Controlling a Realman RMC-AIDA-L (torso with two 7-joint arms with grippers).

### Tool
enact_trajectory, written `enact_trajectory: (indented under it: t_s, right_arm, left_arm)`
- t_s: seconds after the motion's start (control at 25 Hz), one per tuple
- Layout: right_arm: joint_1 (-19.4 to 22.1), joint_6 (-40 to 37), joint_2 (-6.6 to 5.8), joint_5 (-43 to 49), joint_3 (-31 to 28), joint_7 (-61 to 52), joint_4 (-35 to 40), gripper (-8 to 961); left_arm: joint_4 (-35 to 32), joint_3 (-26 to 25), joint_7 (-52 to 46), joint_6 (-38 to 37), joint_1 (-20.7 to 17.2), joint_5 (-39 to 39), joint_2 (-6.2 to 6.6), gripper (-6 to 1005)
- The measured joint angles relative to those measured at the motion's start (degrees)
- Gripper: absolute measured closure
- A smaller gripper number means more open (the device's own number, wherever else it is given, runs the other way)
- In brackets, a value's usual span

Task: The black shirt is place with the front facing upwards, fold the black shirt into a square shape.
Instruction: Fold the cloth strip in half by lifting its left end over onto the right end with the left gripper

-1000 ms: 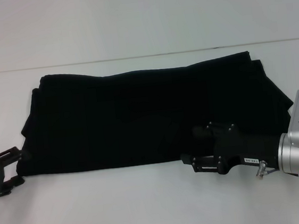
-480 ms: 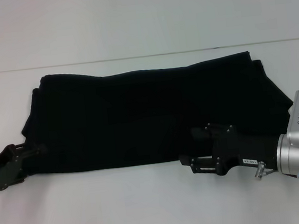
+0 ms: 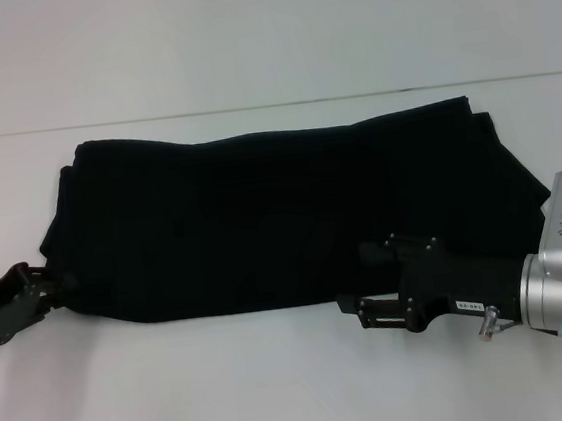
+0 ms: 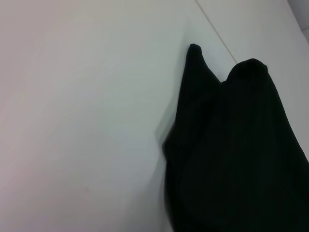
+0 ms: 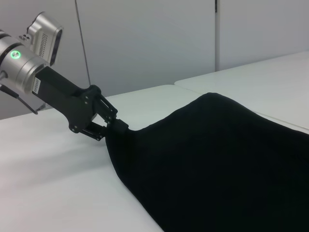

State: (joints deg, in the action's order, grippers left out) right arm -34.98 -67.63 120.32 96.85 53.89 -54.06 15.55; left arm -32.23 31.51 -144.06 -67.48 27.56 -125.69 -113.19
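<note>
The black shirt [image 3: 281,210] lies folded into a wide band across the white table [image 3: 279,382], with no lettering showing. My left gripper [image 3: 56,286] is at the shirt's near left corner. In the right wrist view the left gripper [image 5: 119,127] has its fingers closing on that corner of the shirt [image 5: 217,159]. The left wrist view shows only shirt cloth [image 4: 231,145] on the table. My right gripper [image 3: 361,279] rests at the shirt's near edge toward the right, open, one finger over the cloth and one at the hem.
A table seam [image 3: 250,107] runs behind the shirt. White table surface extends in front of the shirt and to its left. A pale wall [image 5: 145,43] stands beyond the table in the right wrist view.
My left gripper shifted a little at the shirt's near left corner and is closing there. The right gripper barely shifted.
</note>
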Motion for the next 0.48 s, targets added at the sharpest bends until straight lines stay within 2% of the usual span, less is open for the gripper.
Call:
enact_trajectory:
  t_s: [0.48]
  right_arm:
    - [-0.2, 0.0, 0.0, 0.0, -0.1, -0.1, 0.0, 121]
  left_arm:
    - [-0.5, -0.5, 1.2, 0.2, -0.2, 0.6, -0.31, 875]
